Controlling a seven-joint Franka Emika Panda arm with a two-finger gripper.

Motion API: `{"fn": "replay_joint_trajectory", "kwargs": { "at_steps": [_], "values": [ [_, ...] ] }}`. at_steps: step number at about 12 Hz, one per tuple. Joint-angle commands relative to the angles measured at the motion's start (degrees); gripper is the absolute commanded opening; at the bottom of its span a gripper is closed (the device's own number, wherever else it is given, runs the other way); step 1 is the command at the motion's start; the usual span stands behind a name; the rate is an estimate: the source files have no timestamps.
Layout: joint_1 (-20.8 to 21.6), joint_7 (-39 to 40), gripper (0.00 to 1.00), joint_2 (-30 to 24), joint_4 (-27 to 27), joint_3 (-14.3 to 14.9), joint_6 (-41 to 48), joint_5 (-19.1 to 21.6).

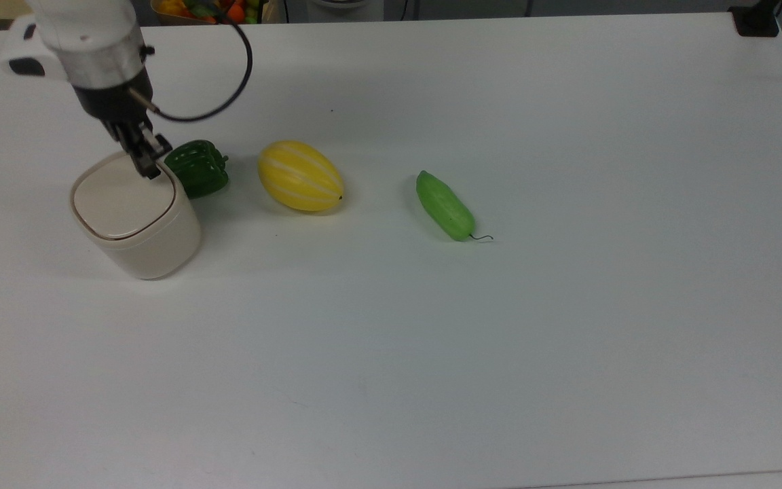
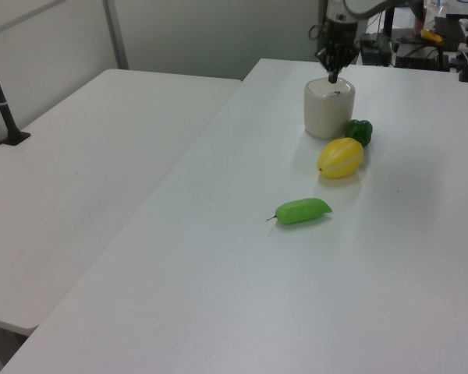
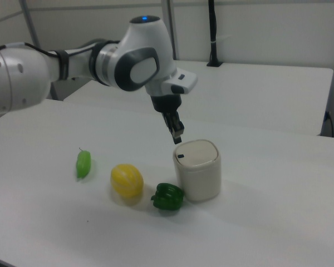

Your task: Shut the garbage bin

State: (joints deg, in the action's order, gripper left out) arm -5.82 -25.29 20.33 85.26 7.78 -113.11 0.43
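The cream-beige garbage bin (image 1: 134,224) stands at the top view's left with its flat lid (image 1: 123,197) lying down level on the rim. In the right view its small black button (image 3: 180,156) faces the arm. My gripper (image 1: 147,168) hangs just above the lid's back corner, fingers pressed together and holding nothing. The right view shows a clear gap between the gripper (image 3: 178,137) and the garbage bin (image 3: 199,172). From the left view, the gripper (image 2: 332,76) hovers over the garbage bin (image 2: 328,111).
A dark green pepper (image 1: 197,168) sits against the bin's side, then a yellow melon (image 1: 300,176) and a light green cucumber (image 1: 444,205) toward the top view's right. A black clamp (image 1: 757,20) sits on the far corner. A second table (image 2: 78,171) stands alongside.
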Motion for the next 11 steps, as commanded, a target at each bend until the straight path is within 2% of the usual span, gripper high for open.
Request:
{"fn": "replay_joint_trajectory", "kwargs": {
  "at_steps": [1, 2, 3, 5, 6, 8, 10, 11],
  "values": [
    [0.98, 6.02, 0.03, -5.64, 1.05, 0.05, 8.76, -0.08],
    [1.24, 8.21, 0.09, -6.7, 1.05, -0.3, 11.22, -0.08],
    [1.33, 10.32, 0.25, -7.84, 1.05, -0.66, 13.95, 0.01],
    [1.33, 14.98, 0.53, -10.91, 1.58, -3.19, 19.66, 0.1],
    [1.33, 17.0, 0.64, -12.14, 1.93, -3.99, 22.38, 0.45],
    [1.42, 20.61, 0.97, -15.74, 4.2, -5.14, 25.65, 0.54],
    [1.42, 24.57, 1.0, -20.75, 8.94, -5.23, 25.66, 0.89],
    [1.42, 24.58, 1.0, -21.46, 9.31, -5.23, 25.84, 1.24]
  ]
}}
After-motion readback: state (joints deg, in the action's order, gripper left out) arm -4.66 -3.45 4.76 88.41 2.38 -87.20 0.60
